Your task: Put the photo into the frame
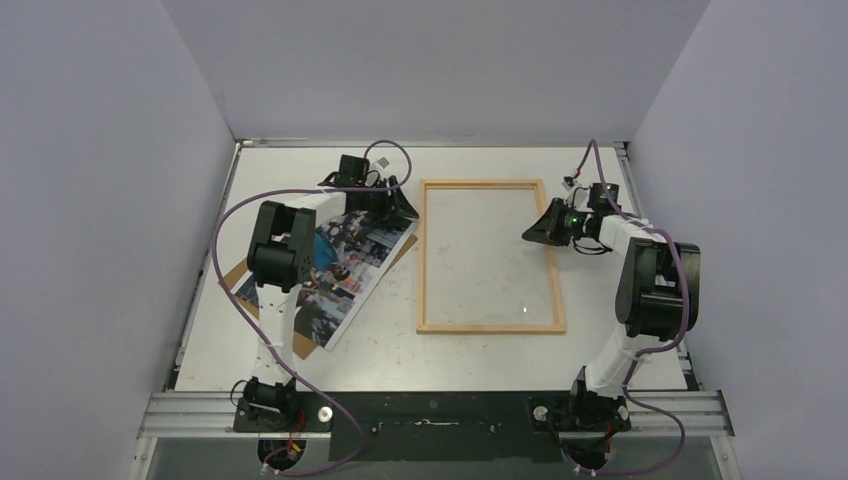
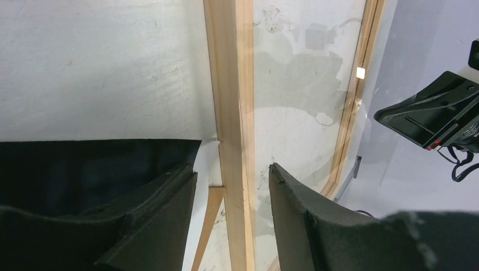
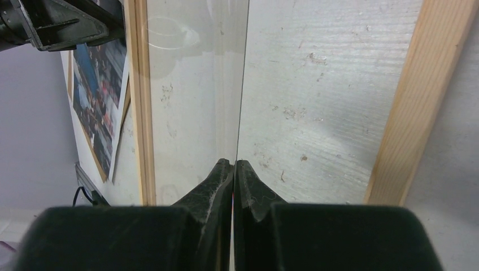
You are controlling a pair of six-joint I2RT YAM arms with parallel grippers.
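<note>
The frame (image 1: 490, 184) is pale, matt bare wood with visible grain. The clear pane (image 3: 192, 84) is smooth and reflective. The photo (image 1: 350, 262) is glossy paper. The table (image 1: 470, 350) is white, matt and scuffed.

Each arm is built of white links joined by bulky black joint housings, as is seen on the left arm (image 1: 275, 255) and the right arm (image 1: 655, 285). Purple cables (image 1: 216, 250) are looped along both from base to wrist. A small green light (image 1: 576, 211) is lit on the right wrist. The left gripper (image 2: 233, 175) and the right gripper (image 3: 234, 165) are fitted with matt black, wedge-shaped fingers.
</note>
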